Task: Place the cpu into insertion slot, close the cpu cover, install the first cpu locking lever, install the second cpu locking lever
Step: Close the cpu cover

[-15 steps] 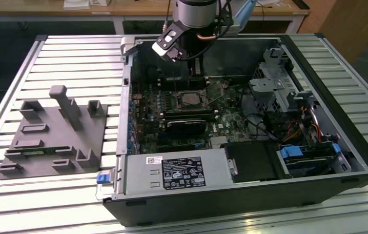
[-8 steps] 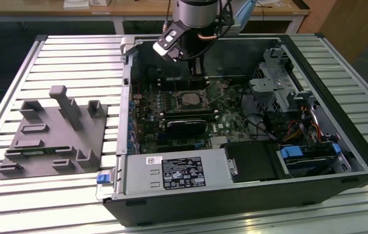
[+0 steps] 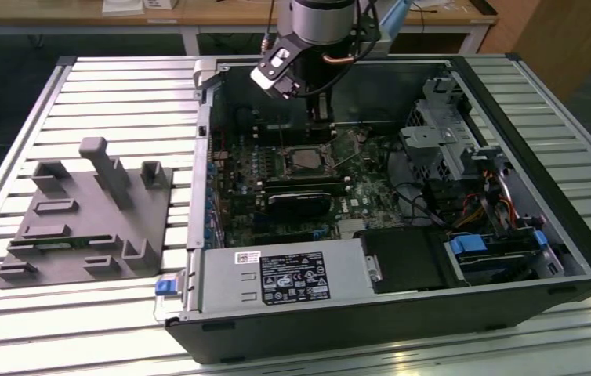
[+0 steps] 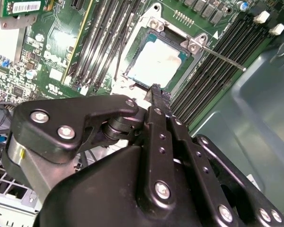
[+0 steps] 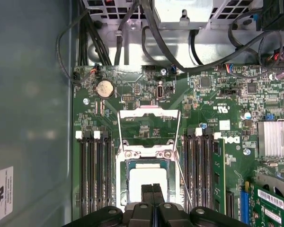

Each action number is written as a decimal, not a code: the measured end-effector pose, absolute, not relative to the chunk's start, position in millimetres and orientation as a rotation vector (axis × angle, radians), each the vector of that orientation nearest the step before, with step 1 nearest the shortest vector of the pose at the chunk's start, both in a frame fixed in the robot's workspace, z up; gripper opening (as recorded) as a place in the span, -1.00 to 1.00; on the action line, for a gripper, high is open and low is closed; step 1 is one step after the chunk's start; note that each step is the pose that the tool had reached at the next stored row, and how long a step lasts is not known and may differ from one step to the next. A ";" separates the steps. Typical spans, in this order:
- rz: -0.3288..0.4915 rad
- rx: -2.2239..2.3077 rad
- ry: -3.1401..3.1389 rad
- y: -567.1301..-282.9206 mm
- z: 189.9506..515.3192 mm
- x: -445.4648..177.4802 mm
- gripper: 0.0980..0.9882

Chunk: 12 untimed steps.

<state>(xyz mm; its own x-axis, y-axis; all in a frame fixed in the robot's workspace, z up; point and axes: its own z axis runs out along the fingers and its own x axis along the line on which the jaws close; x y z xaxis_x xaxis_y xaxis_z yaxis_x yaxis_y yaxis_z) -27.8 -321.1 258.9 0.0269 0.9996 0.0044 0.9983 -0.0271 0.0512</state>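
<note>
The cpu [image 5: 143,178] lies flat in the insertion slot [image 3: 304,159], its pale silvery top [image 4: 156,61] facing up. The cpu cover [image 5: 149,113], a thin silvery frame with a cut-out centre, stands swung open from its hinge beside the slot. A thin locking lever rod [image 4: 222,59] sticks out loose beside the socket. My gripper [image 5: 152,193] hangs just above the near edge of the cpu with its black fingers [image 4: 156,94] pressed together and nothing between them. In the exterior view the gripper [image 3: 320,117] reaches down into the open computer case.
The green circuit board [image 5: 217,94] carries long black memory slots [image 5: 92,179] on both sides of the socket. Black cables [image 5: 180,52] run across the case wall. A grey fixture [image 3: 86,211] sits on the table at the exterior view's left, outside the black case [image 3: 546,157].
</note>
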 end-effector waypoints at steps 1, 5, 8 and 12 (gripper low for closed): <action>0.060 2.227 2.167 -321.1 258.9 -26.8 -0.98; 0.060 2.227 2.167 -321.1 258.9 -23.0 -0.98; 0.060 2.227 2.167 -321.1 258.9 -20.8 -0.98; 0.060 2.227 2.167 -321.1 258.9 -17.9 -0.98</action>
